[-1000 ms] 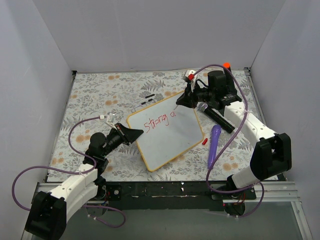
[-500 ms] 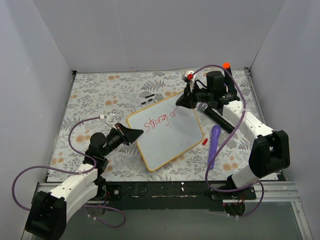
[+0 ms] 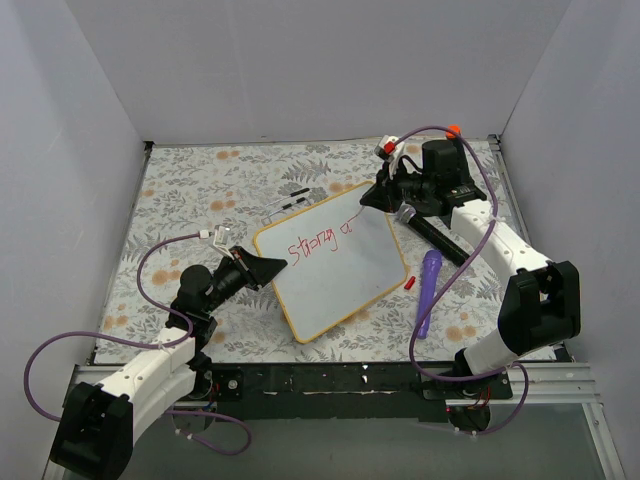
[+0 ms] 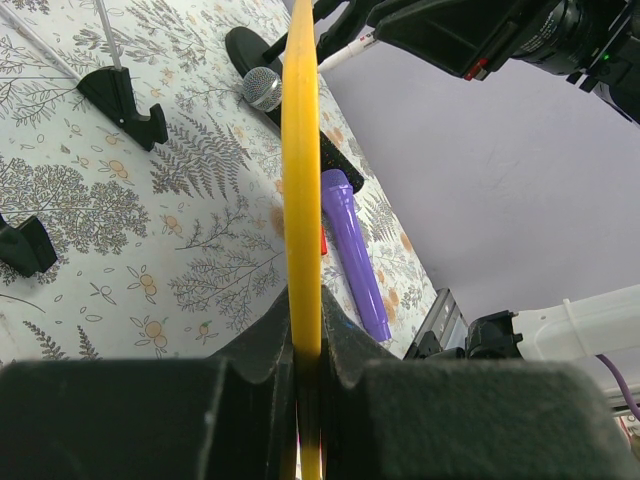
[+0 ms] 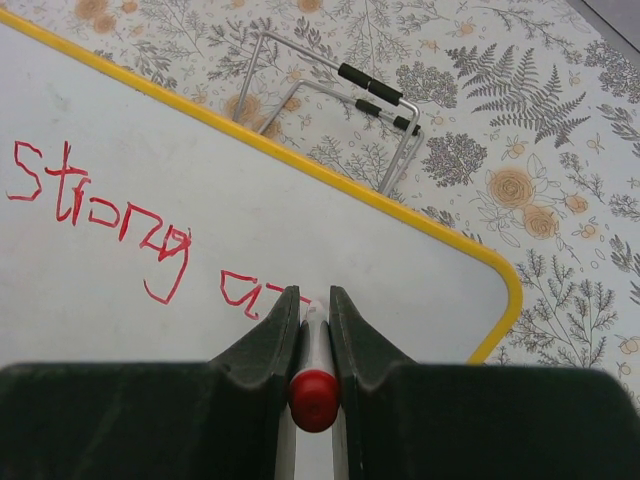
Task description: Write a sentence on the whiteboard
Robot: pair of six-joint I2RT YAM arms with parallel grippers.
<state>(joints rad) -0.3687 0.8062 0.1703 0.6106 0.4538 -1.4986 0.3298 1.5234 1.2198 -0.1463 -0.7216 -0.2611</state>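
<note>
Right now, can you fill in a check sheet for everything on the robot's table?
Surface: flowery mat, flat.
Job's things: whiteboard tilted up on one edge; sentence unfinished, red writing reads "Strong a" plus a started letter.
Clutter: microphone, purple cylinder, small red cap, wire stand.
Grippers: left tool shut on the whiteboard's yellow edge; right tool shut on a red marker, tip at the board.
Cables: purple cables loop beside both arms, off the board.
Surroundings: plain grey walls; nothing else seen.
</note>
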